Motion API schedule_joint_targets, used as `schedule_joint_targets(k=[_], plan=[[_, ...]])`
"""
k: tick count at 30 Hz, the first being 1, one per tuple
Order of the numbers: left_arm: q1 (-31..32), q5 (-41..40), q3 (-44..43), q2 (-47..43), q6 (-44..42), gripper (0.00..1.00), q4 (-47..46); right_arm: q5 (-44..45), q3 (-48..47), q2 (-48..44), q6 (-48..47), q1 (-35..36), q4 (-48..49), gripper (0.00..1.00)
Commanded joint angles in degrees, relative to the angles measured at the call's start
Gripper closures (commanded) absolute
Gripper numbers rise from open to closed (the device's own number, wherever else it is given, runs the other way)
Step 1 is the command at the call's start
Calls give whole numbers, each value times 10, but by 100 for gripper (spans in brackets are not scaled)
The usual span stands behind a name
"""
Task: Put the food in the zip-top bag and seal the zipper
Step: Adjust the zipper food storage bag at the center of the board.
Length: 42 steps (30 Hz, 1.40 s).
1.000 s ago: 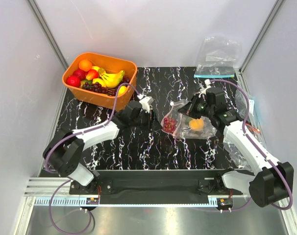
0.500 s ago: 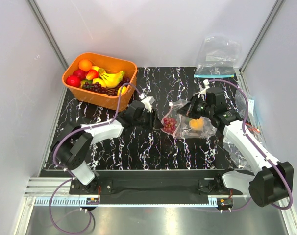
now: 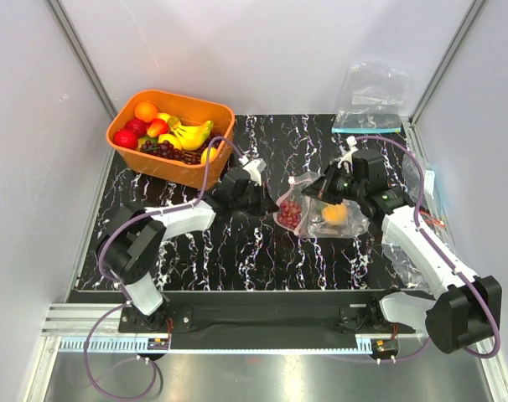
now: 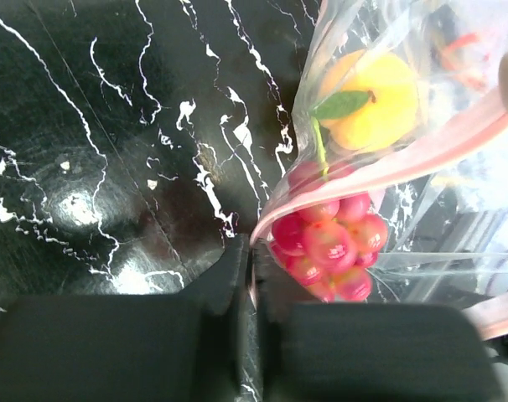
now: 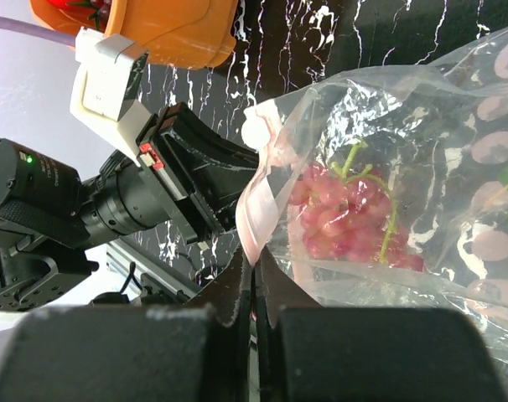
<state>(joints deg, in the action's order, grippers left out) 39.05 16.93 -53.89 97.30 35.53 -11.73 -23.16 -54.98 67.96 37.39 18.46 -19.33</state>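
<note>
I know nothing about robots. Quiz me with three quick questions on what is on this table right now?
1. True or false: the zip-top bag holds red grapes and a round yellow-orange fruit.
2. Where is the banana bunch? A) in the orange basket; B) in the bag; C) on the bare table.
3. Fill in the colour: the left gripper and the right gripper are each shut on the bag's pale ____ zipper strip.

Key: 1 true; 2 A; 3 pink.
</note>
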Motion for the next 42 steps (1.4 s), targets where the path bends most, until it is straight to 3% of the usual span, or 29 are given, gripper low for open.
schedule_joint_targets(k=[1, 6, 15, 23, 29, 33, 40, 42], plan=[[-2, 1, -28, -4, -9, 100, -21, -12, -6, -2, -8, -4, 19, 100], [-1, -9, -71, -69, -41, 100, 91, 49, -33, 12, -42, -4, -44, 100], [-2, 14, -144, -180, -53, 100, 180, 152, -134, 71, -102, -4, -176, 100], [-6, 1, -249, -160, -89, 100, 293, 292, -318, 70, -151, -4, -334, 100], [-6, 43, -266, -125, -73, 100, 276, 301, -388, 60, -133, -3, -364, 100], [3, 79, -249, -99, -32, 100, 203, 304, -406, 60, -126, -4, -361, 100], [2, 70, -236, -36, -54, 100, 210, 272, -320, 96, -116, -4, -331, 100], [-15, 79, -204, -26, -48, 100, 186, 271, -297, 96, -108, -4, -309, 86]])
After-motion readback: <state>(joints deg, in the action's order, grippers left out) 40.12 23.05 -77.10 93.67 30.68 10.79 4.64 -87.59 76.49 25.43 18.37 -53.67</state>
